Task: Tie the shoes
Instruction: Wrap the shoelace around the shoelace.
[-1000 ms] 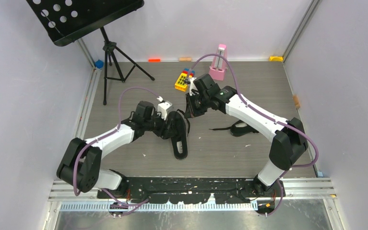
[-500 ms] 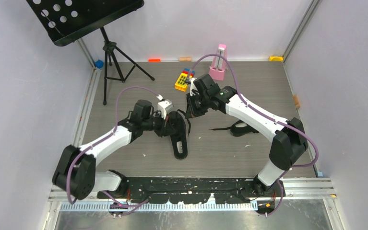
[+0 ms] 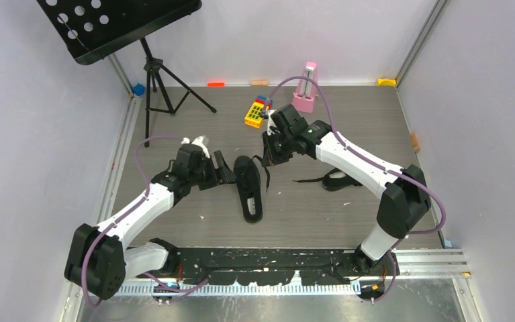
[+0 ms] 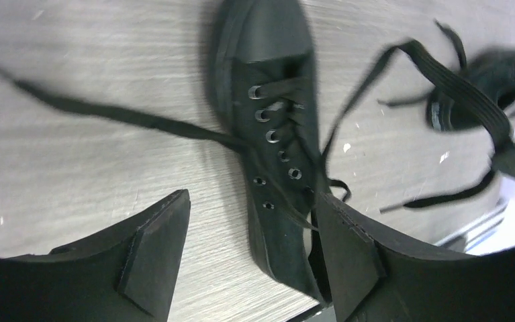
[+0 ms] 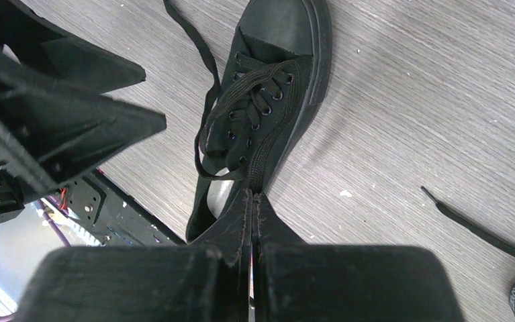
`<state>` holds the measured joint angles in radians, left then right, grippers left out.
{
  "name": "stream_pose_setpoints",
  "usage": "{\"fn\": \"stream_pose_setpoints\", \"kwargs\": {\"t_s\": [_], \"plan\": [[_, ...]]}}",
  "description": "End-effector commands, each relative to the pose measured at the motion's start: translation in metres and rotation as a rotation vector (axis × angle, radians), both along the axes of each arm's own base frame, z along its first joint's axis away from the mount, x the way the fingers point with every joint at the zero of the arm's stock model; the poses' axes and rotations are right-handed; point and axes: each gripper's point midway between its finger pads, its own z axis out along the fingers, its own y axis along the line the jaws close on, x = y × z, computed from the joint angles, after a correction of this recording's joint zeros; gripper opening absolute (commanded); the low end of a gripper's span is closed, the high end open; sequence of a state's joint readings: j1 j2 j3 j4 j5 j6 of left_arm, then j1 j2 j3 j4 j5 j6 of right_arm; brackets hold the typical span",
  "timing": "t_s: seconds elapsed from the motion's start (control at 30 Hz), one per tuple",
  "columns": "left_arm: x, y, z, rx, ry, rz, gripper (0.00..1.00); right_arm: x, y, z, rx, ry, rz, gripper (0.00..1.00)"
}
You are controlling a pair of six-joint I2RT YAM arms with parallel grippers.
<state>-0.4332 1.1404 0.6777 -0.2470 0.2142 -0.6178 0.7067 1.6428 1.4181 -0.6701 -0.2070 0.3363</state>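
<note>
Neither shoe is tied yet: the mid-frame sneaker (image 3: 250,191) lies with one loose lace (image 4: 462,94) pinched in the pressed-together right gripper (image 5: 253,201), the left gripper (image 4: 253,199) spread beside it, the second sneaker (image 3: 338,180) untouched at right.

a grey wood-grain floor panel (image 3: 194,114) is enclosed on three sides by plain pale lilac walls (image 3: 33,134), which are joined at the back corners by slanting aluminium rails (image 3: 421,37). a black perforated music stand on a tripod (image 3: 140,20) is set in the far left corner. a pink upright metronome-like object (image 3: 305,87) and a yellow toy block (image 3: 254,115) are seen near the back wall. a brushed metal sheet (image 3: 274,310) is laid along the near edge. the space is evenly, softly lit.
</note>
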Motion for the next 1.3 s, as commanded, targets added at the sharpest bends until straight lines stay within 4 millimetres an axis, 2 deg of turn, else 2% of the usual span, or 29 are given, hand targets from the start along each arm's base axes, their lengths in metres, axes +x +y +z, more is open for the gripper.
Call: {"fn": "stream_pose_setpoints", "kwargs": {"t_s": [0.0,0.07,0.13,0.17,0.3,0.4,0.47,0.57,0.63,0.8,0.9,1.0,1.07,1.2,1.23,1.27], "plan": [[0.011,0.017,-0.007,-0.163,0.138,0.402,0.72,0.002,0.002,0.032,0.055,-0.067,-0.004,0.00],[0.015,0.027,-0.014,-0.200,0.168,0.543,0.70,0.002,0.003,0.032,0.060,-0.064,-0.004,0.00],[0.016,0.043,-0.027,-0.205,0.241,0.739,0.58,0.002,0.003,0.033,0.063,-0.064,-0.005,0.00],[0.013,0.046,-0.033,-0.207,0.299,0.805,0.58,0.002,0.003,0.033,0.063,-0.065,-0.005,0.00],[0.018,0.034,-0.036,-0.258,0.380,0.842,0.59,0.002,0.004,0.034,0.068,-0.066,-0.003,0.00],[0.022,0.030,-0.039,-0.306,0.406,0.897,0.65,0.002,0.006,0.036,0.076,-0.064,0.003,0.00],[0.024,0.029,-0.040,-0.286,0.391,0.913,0.73,0.002,0.008,0.037,0.084,-0.061,0.008,0.00],[0.025,0.029,-0.042,-0.203,0.396,0.936,0.76,0.001,0.011,0.040,0.095,-0.061,0.017,0.00],[0.029,0.025,-0.047,-0.206,0.407,0.948,0.75,0.001,0.012,0.040,0.099,-0.062,0.019,0.00],[0.037,0.013,-0.061,-0.204,0.418,0.974,0.63,0.000,0.012,0.041,0.106,-0.059,0.024,0.00],[0.034,0.015,-0.068,-0.123,0.403,1.024,0.62,-0.001,0.013,0.042,0.111,-0.057,0.027,0.00],[0.033,0.011,-0.079,-0.135,0.434,1.049,0.61,-0.001,0.013,0.044,0.118,-0.061,0.027,0.00],[0.033,0.008,-0.086,-0.154,0.446,1.051,0.52,-0.001,0.014,0.046,0.123,-0.064,0.028,0.00],[0.035,0.007,-0.090,-0.194,0.415,1.035,0.08,-0.003,0.014,0.049,0.128,-0.065,0.031,0.00],[0.034,0.009,-0.087,-0.190,0.399,1.024,0.01,-0.003,0.014,0.049,0.128,-0.065,0.031,0.00],[0.035,0.011,-0.080,-0.192,0.376,1.016,0.00,-0.003,0.014,0.049,0.128,-0.064,0.032,0.00]]}}
